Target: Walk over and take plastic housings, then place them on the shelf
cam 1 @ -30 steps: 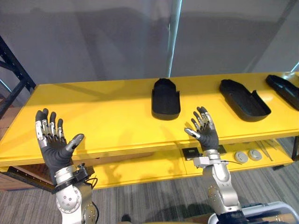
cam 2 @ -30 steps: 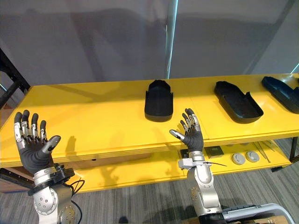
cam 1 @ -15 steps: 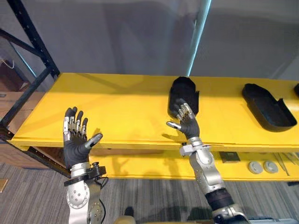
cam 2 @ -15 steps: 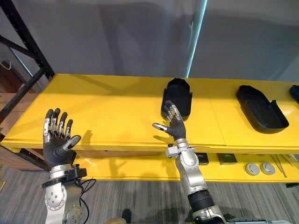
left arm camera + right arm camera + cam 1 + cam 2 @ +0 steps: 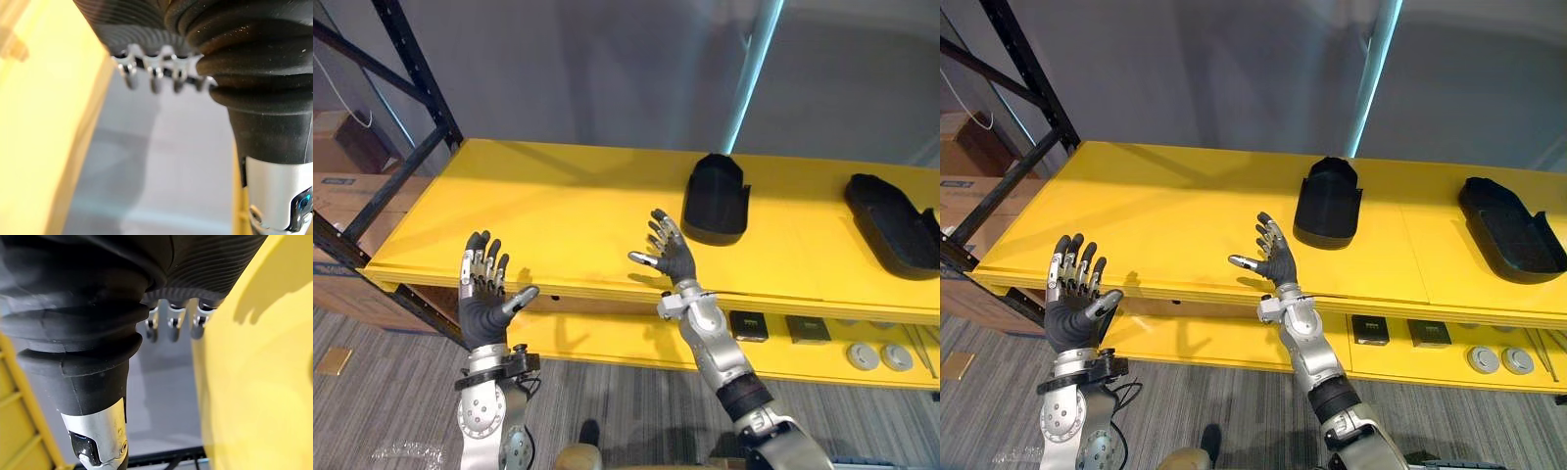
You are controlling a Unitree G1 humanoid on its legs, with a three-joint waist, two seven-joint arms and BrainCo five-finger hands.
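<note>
Nothing is taken so far: the left hand [image 5: 487, 308] and the right hand [image 5: 671, 257] are raised at the front edge of the yellow surface [image 5: 529, 215], fingers spread and empty. The nearest plastic housing [image 5: 715, 199] lies on that surface just beyond the right hand, untouched, with a second housing [image 5: 896, 223] farther right. As I judge it, grasping, carrying and placing all remain.

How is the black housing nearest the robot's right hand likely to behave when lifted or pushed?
Probably stiff: the black housing keeps a moulded shell shape. Likely light, since it looks hollow. Resting flat on the yellow table, it should slide, not roll.
</note>
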